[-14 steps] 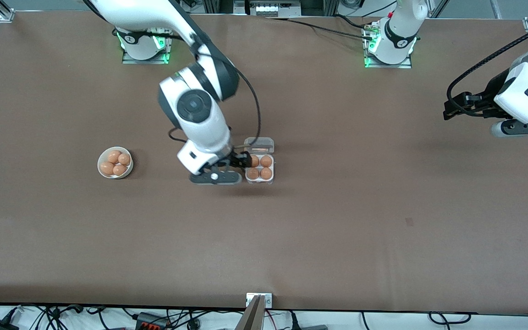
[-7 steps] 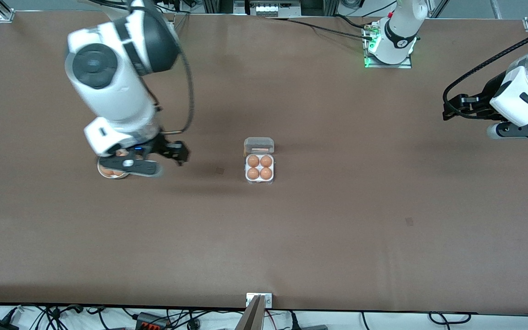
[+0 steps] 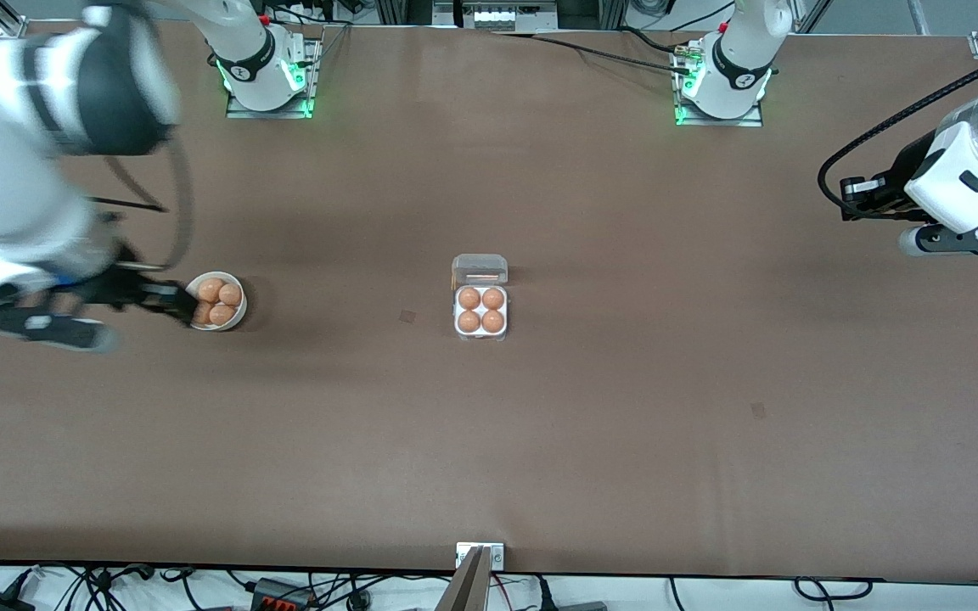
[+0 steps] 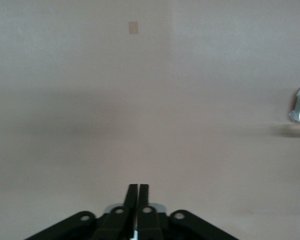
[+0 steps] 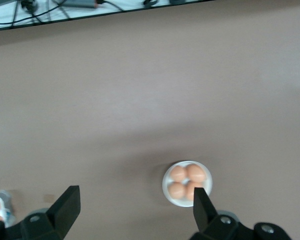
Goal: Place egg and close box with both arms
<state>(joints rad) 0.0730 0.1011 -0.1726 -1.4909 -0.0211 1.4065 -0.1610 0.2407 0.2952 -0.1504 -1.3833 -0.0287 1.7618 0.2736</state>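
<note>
My right pincer (image 3: 171, 301) has swung off the four-cell white carton (image 3: 480, 321), jaws wide, to the white bowl (image 3: 234, 321) toward its own end; left pincer (image 4: 138, 197) has just shut empty; all cells hold tan eggs (image 3: 469, 298), clear lid (image 3: 480, 269) still open; closing comes next, I judge.

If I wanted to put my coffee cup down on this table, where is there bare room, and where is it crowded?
Bare tabletop lies between the bowl of eggs and the egg carton, from the carton toward the left arm's end, and across the whole strip nearer the front camera. It is crowded at the bowl, where the open right gripper hangs; the shut left gripper is raised over its end.
</note>
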